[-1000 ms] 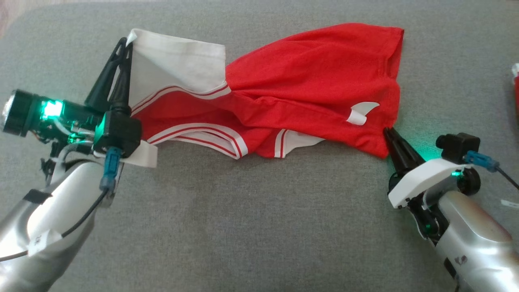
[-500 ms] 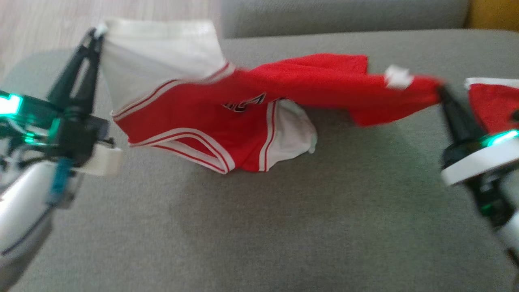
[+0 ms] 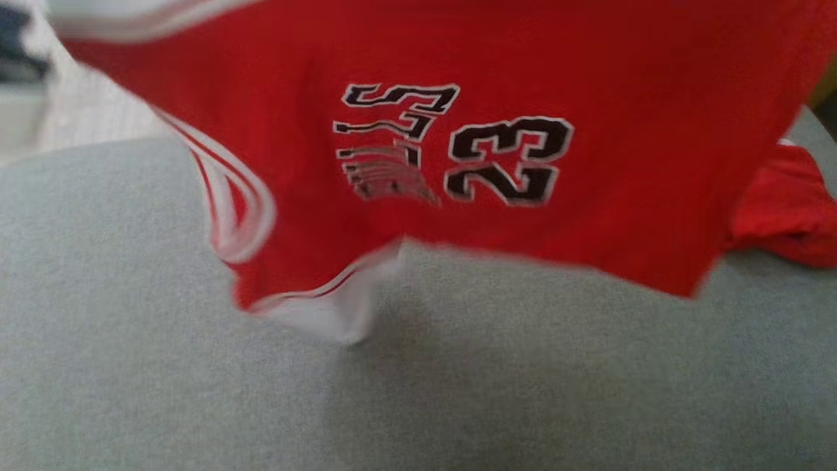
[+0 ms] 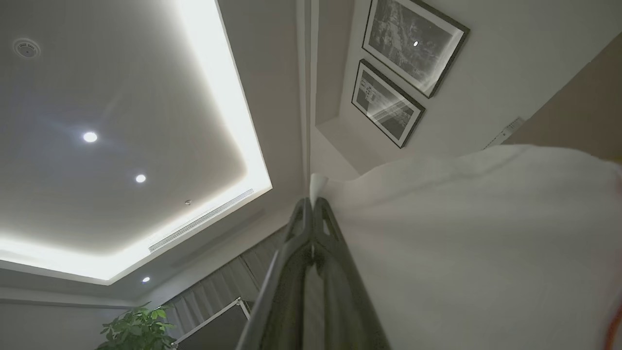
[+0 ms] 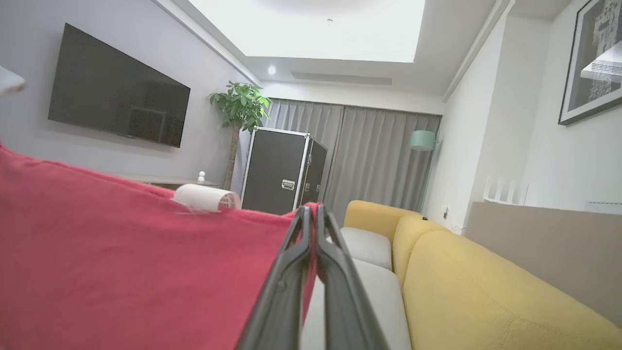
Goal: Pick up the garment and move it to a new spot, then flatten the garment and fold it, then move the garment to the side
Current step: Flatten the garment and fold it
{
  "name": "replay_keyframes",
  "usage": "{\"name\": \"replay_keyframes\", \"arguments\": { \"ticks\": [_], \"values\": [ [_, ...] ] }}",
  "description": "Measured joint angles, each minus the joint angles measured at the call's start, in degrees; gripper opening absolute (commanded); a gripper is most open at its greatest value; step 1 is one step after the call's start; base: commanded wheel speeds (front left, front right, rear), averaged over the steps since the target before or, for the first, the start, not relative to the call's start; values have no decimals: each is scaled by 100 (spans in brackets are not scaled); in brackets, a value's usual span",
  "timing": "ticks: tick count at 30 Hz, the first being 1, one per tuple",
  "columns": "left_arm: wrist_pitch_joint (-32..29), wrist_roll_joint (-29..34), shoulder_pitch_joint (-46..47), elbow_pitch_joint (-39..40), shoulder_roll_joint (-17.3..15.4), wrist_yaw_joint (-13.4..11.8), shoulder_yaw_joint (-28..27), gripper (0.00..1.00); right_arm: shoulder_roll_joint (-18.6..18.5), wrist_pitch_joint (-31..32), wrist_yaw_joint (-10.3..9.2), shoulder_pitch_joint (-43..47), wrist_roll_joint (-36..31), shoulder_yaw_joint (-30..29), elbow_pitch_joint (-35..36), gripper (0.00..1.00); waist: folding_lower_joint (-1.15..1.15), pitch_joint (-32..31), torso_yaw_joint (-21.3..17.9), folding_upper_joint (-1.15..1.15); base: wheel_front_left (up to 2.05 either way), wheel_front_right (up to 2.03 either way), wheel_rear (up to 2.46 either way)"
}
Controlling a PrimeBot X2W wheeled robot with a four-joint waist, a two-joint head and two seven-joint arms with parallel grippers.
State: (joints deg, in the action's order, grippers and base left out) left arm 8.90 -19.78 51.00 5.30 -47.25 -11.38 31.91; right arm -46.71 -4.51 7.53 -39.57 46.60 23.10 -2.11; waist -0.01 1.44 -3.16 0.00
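**Left:** my left end effector [image 4: 311, 209] is pressed together on a white corner of the garment [image 3: 588, 78]. Its fingers aim steeply up toward the ceiling, so I read the arm as raised to let the cloth hang free.

**Centre:** the garment hangs spread between both grips, in the air above the grey cushion [image 3: 196, 392], with its printed number facing the head camera. The lower hem and a white-trimmed opening dangle close to the cushion; I cannot tell whether they touch. Holding two far-apart corners lets the cloth's weight pull out creases, which I judge suits carrying it to a new spot before flattening.

**Right:** my right end effector [image 5: 311, 214] pinches the red edge near a white tag [image 5: 206, 198]. Its fingers point roughly level across the room — that arm seems tipped less steeply.

**Far right:** another red cloth [image 3: 785, 209] lies on the cushion.
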Motion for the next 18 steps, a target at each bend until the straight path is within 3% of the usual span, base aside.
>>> {"name": "replay_keyframes", "arguments": {
  "ticks": [3,6,8,13,18],
  "values": [
    [-107,-178,716,-257,213,344,-14,0,2,286,0,-530,-40,81,-129,0,0,96,-31,0,0,0,0],
    [-282,-382,1475,-1028,679,794,141,0,114,553,0,-1251,-73,453,-711,0,1,344,-18,0,0,0,0],
    [-322,-368,1755,-1499,879,915,234,0,162,563,0,-1527,-70,645,-1035,0,2,510,6,0,0,0,0],
    [-185,-142,2531,-2735,1352,1053,383,0,375,358,0,-2218,-67,1076,-1762,0,3,1034,84,0,0,0,0],
    [378,302,3493,-3584,1697,1027,457,0,563,-365,0,-3137,-303,1255,-2469,0,4,1611,145,0,0,0,0]
  ]
}}
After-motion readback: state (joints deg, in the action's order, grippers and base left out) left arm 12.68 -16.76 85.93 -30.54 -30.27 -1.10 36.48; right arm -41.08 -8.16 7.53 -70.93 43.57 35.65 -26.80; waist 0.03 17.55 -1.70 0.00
